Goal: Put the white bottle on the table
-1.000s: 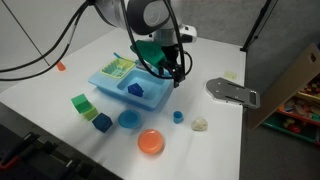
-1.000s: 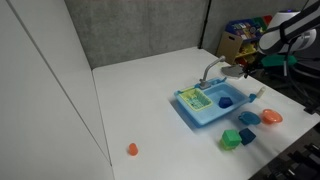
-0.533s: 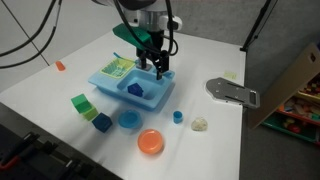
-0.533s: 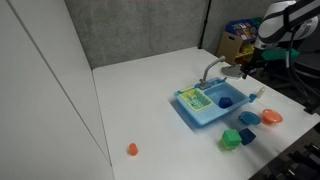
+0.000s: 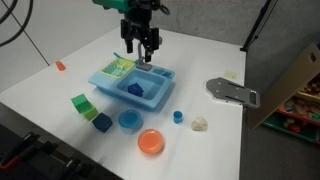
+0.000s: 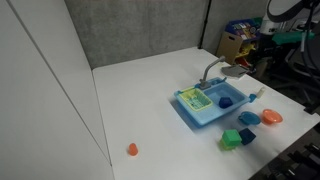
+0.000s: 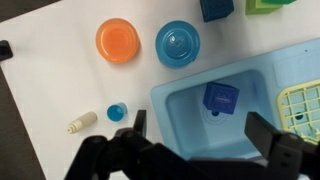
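Light-blue plastic toy sink [image 5: 115, 90]: black two-finger gripper [image 5: 142, 43] hovers above it, claw spread, empty. Right of sink, past small blue cup [image 5: 178, 116], stubby cream-white bottle [image 5: 200, 124] lies on big white table [image 5: 60, 100]. Risk, my guess: rounded bottle rolls edgeward if nudged.

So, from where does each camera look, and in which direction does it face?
Exterior view: high, off a table edge, looking down at the sink and white bottle; arm and open gripper show.
Exterior view: farther off, looking across the table to the sink; the arm shows at upper right.
Wrist view: straight down over the sink; fingers along the bottom edge.
All three share the sink.
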Robot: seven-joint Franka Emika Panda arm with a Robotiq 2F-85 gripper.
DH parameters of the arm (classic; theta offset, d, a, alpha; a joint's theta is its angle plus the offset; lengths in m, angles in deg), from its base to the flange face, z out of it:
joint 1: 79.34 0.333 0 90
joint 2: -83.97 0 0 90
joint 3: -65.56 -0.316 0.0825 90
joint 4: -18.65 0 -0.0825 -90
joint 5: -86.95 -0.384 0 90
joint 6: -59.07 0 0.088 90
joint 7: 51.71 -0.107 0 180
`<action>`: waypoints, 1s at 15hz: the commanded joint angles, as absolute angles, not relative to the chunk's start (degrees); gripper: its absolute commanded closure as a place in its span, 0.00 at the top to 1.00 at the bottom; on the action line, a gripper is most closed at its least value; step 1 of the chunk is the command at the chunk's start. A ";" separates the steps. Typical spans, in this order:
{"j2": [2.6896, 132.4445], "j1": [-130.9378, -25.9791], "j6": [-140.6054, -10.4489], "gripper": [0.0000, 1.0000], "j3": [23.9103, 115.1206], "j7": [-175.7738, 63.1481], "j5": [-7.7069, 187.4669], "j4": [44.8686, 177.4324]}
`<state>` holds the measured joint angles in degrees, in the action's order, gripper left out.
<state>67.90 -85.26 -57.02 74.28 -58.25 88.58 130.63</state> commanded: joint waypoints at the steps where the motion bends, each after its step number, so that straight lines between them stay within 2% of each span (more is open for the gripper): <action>1: 74.34 -85.24 -53.88 1.00 73.57 -56.26 90.17 133.02; 15: 93.26 -83.01 -43.49 1.00 69.24 -53.85 89.73 135.84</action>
<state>88.38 -83.29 -45.94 69.64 -54.90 89.29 134.62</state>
